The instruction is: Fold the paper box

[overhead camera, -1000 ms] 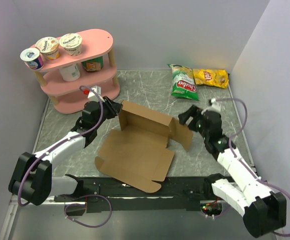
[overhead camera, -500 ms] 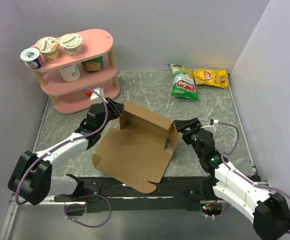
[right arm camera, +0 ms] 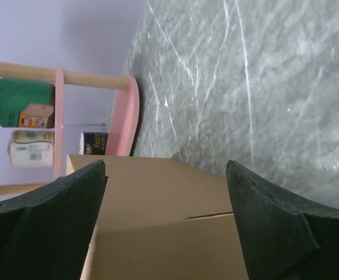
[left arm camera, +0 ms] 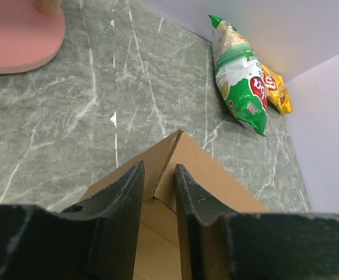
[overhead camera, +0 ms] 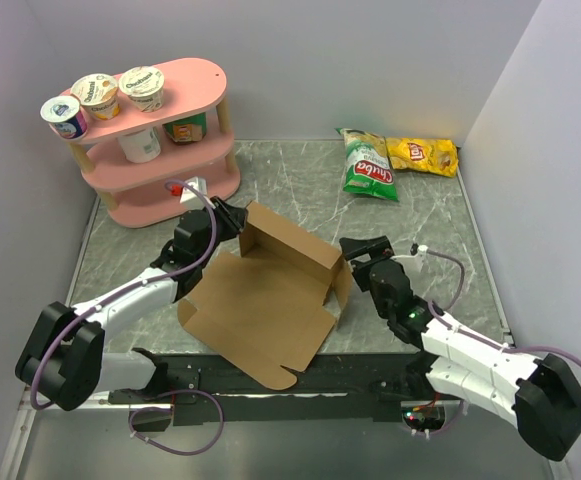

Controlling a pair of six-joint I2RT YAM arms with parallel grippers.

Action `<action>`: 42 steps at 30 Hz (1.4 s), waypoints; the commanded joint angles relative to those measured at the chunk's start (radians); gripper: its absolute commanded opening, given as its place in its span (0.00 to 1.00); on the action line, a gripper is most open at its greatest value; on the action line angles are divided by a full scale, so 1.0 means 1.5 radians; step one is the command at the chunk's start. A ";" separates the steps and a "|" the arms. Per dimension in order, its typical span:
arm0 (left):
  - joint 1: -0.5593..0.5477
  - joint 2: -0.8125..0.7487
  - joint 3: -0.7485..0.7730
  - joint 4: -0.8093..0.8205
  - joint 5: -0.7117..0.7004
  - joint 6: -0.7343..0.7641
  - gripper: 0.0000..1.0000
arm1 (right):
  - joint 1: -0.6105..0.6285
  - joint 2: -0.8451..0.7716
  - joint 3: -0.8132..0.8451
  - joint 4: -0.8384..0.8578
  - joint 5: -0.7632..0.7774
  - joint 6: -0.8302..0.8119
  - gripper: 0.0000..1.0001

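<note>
The paper box (overhead camera: 270, 300) is a brown cardboard sheet lying mid-table, its back wall standing up. My left gripper (overhead camera: 232, 217) is at the wall's left corner. In the left wrist view the narrow jaws (left arm camera: 157, 169) are closed around that raised corner of the box (left arm camera: 216, 175). My right gripper (overhead camera: 355, 250) sits at the box's right end, against the side flap. In the right wrist view its fingers (right arm camera: 70, 198) stand wide apart, and the cardboard (right arm camera: 169, 233) fills the space ahead of them without touching either pad.
A pink three-tier shelf (overhead camera: 160, 170) with yogurt cups (overhead camera: 95, 95) stands at the back left, close behind the left gripper. A green chip bag (overhead camera: 368, 165) and a yellow one (overhead camera: 422, 155) lie at the back right. Walls enclose the table.
The right arm has swung left and nearer, up to the box's right end, and the side flap there has been pushed inward. The box slid slightly left. The left gripper has kept its hold.
</note>
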State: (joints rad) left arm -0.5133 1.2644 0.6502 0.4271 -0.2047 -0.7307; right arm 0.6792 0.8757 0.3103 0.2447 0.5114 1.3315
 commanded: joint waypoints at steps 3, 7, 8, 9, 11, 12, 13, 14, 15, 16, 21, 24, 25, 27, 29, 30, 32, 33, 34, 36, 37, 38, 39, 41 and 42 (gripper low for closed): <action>-0.005 -0.012 -0.006 -0.106 0.023 0.028 0.33 | -0.007 -0.085 0.054 -0.046 0.055 -0.198 0.98; 0.005 -0.023 0.008 -0.113 0.050 0.046 0.33 | -0.017 -0.180 0.060 -0.135 -0.024 -0.392 1.00; 0.008 -0.023 0.012 -0.115 0.058 0.048 0.33 | -0.018 -0.212 0.062 -0.159 -0.034 -0.412 1.00; 0.012 -0.023 0.015 -0.118 0.064 0.052 0.34 | -0.016 -0.230 0.064 -0.186 -0.044 -0.428 1.00; 0.017 -0.023 0.026 -0.123 0.079 0.058 0.37 | -0.017 -0.285 0.065 -0.258 -0.080 -0.455 1.00; 0.024 -0.024 0.029 -0.126 0.085 0.063 0.39 | -0.016 -0.305 0.064 -0.278 -0.089 -0.463 1.00; 0.028 -0.026 0.034 -0.126 0.092 0.064 0.45 | -0.017 -0.326 0.061 -0.311 -0.095 -0.472 1.00; 0.033 -0.029 0.037 -0.126 0.110 0.065 0.50 | -0.017 -0.364 0.060 -0.331 -0.102 -0.476 1.00; 0.043 -0.031 0.040 -0.126 0.118 0.066 0.55 | -0.017 -0.384 0.059 -0.343 -0.107 -0.481 1.00; 0.048 -0.033 0.047 -0.128 0.123 0.066 0.69 | -0.017 -0.402 0.057 -0.364 -0.114 -0.495 1.00; 0.070 -0.055 0.071 -0.134 0.149 0.082 0.99 | -0.017 -0.492 0.058 -0.438 -0.120 -0.498 1.00; 0.084 -0.077 0.074 -0.137 0.151 0.086 0.96 | -0.017 -0.522 0.042 -0.449 -0.137 -0.505 1.00; 0.089 -0.084 0.066 -0.135 0.152 0.085 0.96 | -0.016 -0.526 0.033 -0.454 -0.142 -0.500 1.00; 0.099 -0.108 0.053 -0.131 0.153 0.072 0.96 | -0.018 -0.531 0.027 -0.457 -0.155 -0.500 0.99; 0.106 -0.135 0.027 -0.127 0.164 0.062 0.96 | -0.017 -0.529 0.020 -0.453 -0.180 -0.508 0.95; 0.106 -0.145 0.018 -0.126 0.164 0.055 0.96 | -0.016 -0.528 0.013 -0.446 -0.188 -0.510 0.94; 0.106 -0.169 -0.011 -0.126 0.171 0.047 0.96 | -0.016 -0.520 0.005 -0.441 -0.197 -0.516 0.91; 0.106 -0.174 -0.030 -0.128 0.177 0.046 0.96 | -0.015 -0.512 0.000 -0.439 -0.197 -0.517 0.90; 0.106 -0.178 -0.037 -0.135 0.184 0.047 0.96 | -0.016 -0.490 -0.001 -0.440 -0.198 -0.517 0.88; 0.104 -0.181 -0.054 -0.151 0.189 0.054 0.97 | -0.015 -0.463 -0.002 -0.436 -0.196 -0.518 0.83; 0.103 -0.181 -0.060 -0.166 0.186 0.055 0.97 | -0.014 -0.438 -0.003 -0.428 -0.195 -0.519 0.80; 0.102 -0.187 -0.066 -0.168 0.184 0.054 0.97 | -0.012 -0.426 -0.003 -0.424 -0.185 -0.515 0.73; 0.101 -0.192 -0.080 -0.169 0.186 0.049 0.98 | -0.008 -0.416 -0.001 -0.420 -0.178 -0.515 0.68; 0.099 -0.206 -0.089 -0.175 0.189 0.045 0.98 | -0.004 -0.392 0.002 -0.408 -0.165 -0.515 0.55; 0.098 -0.209 -0.092 -0.179 0.190 0.044 0.98 | -0.001 -0.384 0.005 -0.400 -0.147 -0.523 0.51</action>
State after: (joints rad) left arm -0.3595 0.9939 0.5297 0.1799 0.0555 -0.6479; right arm 0.6609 0.2558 0.3149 -0.4149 0.2352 0.5667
